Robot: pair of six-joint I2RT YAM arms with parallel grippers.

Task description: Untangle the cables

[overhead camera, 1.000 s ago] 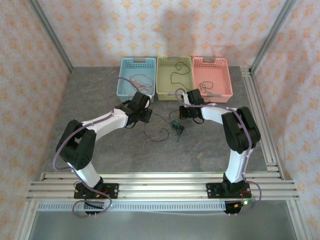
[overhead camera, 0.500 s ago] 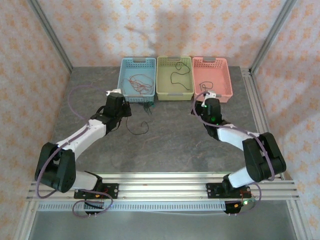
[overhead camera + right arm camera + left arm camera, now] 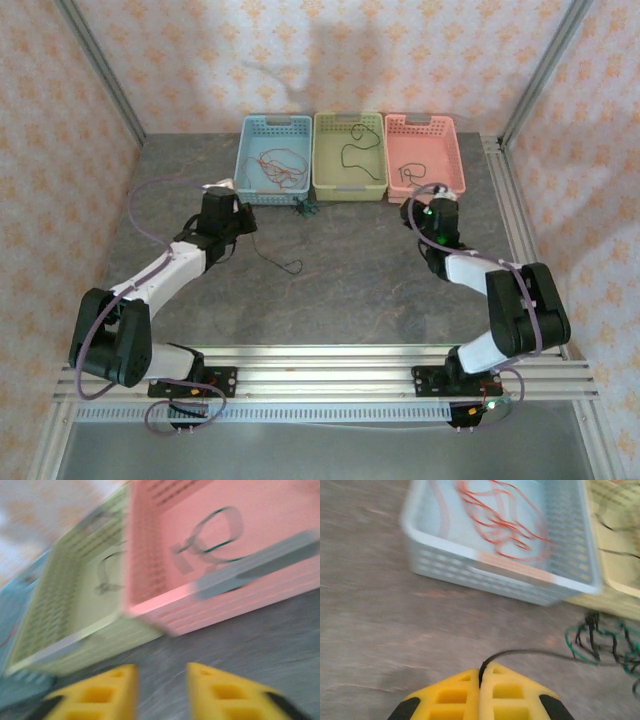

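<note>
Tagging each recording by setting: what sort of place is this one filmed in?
Probably a lab robot test cell, not a home or factory floor: a grey table boxed in by aluminium frame rails and patterned backdrop walls, with three coloured plastic baskets at the back.

Yellow fingers pinch a black cable near the blue basket.

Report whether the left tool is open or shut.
Shut: the yellow fingers of the left tool meet, pinching the black cable at their seam.
</note>
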